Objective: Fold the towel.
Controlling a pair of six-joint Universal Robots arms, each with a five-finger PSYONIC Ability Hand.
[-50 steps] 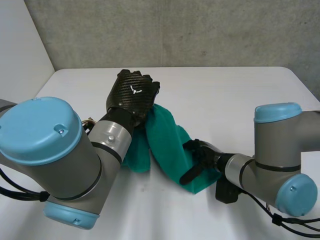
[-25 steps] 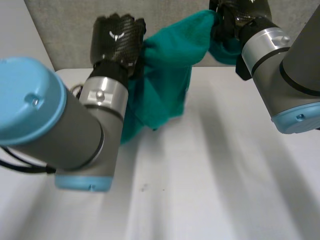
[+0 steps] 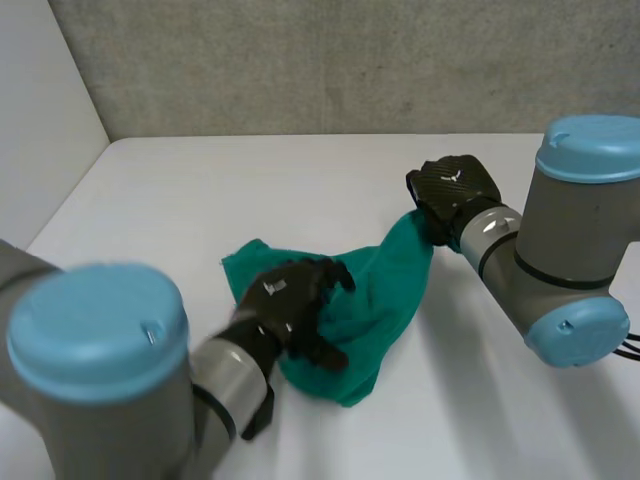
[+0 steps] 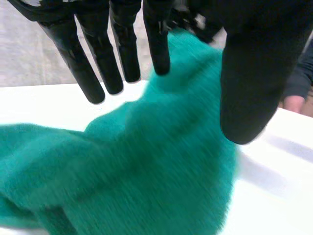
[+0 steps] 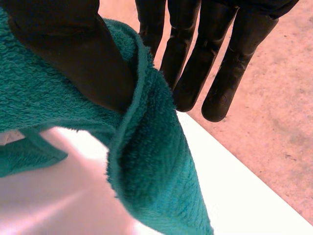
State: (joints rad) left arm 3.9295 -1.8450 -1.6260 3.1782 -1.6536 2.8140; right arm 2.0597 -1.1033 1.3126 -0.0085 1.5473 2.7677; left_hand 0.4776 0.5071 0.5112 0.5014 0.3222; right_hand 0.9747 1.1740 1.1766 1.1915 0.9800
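Head view: a teal-green terry towel (image 3: 385, 285) lies crumpled in the middle of a white surface (image 3: 190, 190). The black left hand (image 3: 292, 308) is in the air above the towel's near middle with its fingers spread and loose, gripping nothing. The black right hand (image 3: 455, 190) is at the towel's far right corner, and the cloth runs up from the surface in a taut slope to it.

Left wrist view: the left hand (image 4: 254, 73) hangs over the towel (image 4: 146, 171), its fingers (image 4: 73, 46) straight and apart, thumb held wide. The bunched cloth lies under the palm on the surface (image 4: 274, 196).

Right wrist view: the right hand (image 5: 68, 49) pinches a hemmed edge of the towel (image 5: 156, 166). The thumb presses on one side of the fold and the straight fingers (image 5: 188, 63) stand behind it. The rest of the cloth hangs down towards the surface (image 5: 234, 196).
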